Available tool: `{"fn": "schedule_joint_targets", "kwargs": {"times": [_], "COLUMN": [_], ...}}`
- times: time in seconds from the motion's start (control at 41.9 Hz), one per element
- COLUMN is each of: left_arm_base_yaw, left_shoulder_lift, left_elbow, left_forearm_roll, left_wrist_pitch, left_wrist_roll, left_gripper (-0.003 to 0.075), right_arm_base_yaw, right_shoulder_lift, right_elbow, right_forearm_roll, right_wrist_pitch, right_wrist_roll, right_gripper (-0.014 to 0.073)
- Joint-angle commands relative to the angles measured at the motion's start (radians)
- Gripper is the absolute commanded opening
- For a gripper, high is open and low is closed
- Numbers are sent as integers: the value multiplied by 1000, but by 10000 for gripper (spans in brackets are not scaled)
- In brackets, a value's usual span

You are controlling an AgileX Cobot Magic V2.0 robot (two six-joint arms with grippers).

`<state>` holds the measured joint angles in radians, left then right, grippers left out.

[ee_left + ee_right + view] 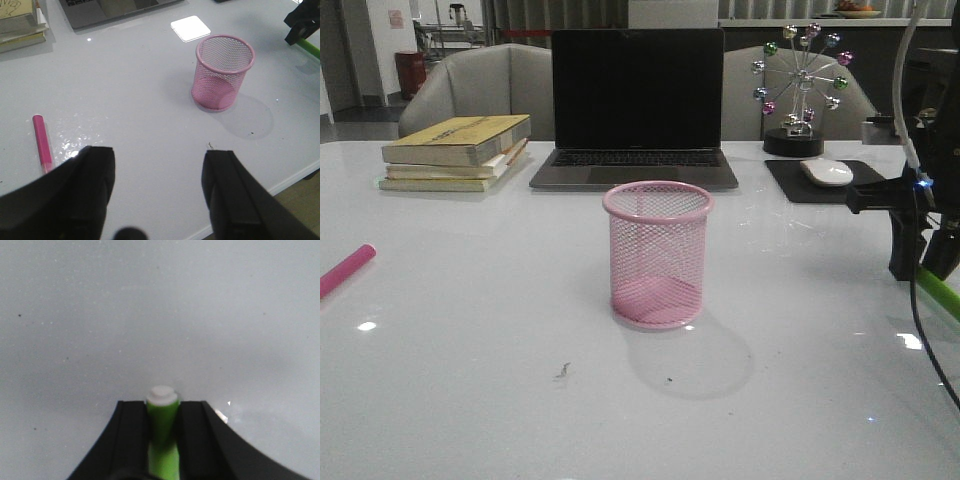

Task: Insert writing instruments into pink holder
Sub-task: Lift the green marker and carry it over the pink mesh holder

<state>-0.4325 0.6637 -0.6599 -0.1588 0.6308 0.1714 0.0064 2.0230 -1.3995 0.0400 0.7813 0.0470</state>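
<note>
The pink holder [658, 255] [222, 72] stands upright and empty at the table's middle. The magenta pen [345, 270] [42, 145] lies flat at the far left. My left gripper [157, 155] hangs open above the table, with the magenta pen just outside one finger and nothing between the fingers. It is not in the front view. At the right edge my right gripper [925, 265] [162, 407] is shut on the lime green pen [162, 430] [940, 292], low over the table. The pen's white end [162, 394] pokes out past the fingertips.
A laptop [635, 100] stands open behind the holder. Stacked books [460, 150] lie at the back left. A white mouse [827, 172] on a dark pad and a ferris-wheel ornament [802, 85] are at the back right. The table's front edge [295, 175] runs near the left gripper.
</note>
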Motion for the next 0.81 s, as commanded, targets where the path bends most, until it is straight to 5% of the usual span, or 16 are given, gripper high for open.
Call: {"fn": "schedule_joint_targets", "kwargs": {"times": [0.0,0.191,0.334,0.597,0.788], "left_arm_base_yaw": [-6,-6,-6,-6,-6], "left_shoulder_lift": [5,5,5,5,5], "left_elbow": [-29,-29,-29,-29,-29], "left_forearm_roll": [-18,-18,-18,-18,-18], "left_wrist_pitch": [-75,-75,-75,-75,-84], "left_wrist_roll": [0,0,0,0,0], "left_gripper": [434,434,434,434,434], "right_arm_base_yaw": [1,15,70,249,425], "right_shoulder_lift": [-54,-124,-281,-593,-630], "right_elbow": [-44,-44,38,329,488], "right_forearm_roll": [-5,-4,3,59,53], "right_wrist_pitch": [8,-29,-207,-835,-1258], "right_wrist_roll": [-11,-11,-11,-11,-11], "right_gripper": [141,141,141,141,141]}}
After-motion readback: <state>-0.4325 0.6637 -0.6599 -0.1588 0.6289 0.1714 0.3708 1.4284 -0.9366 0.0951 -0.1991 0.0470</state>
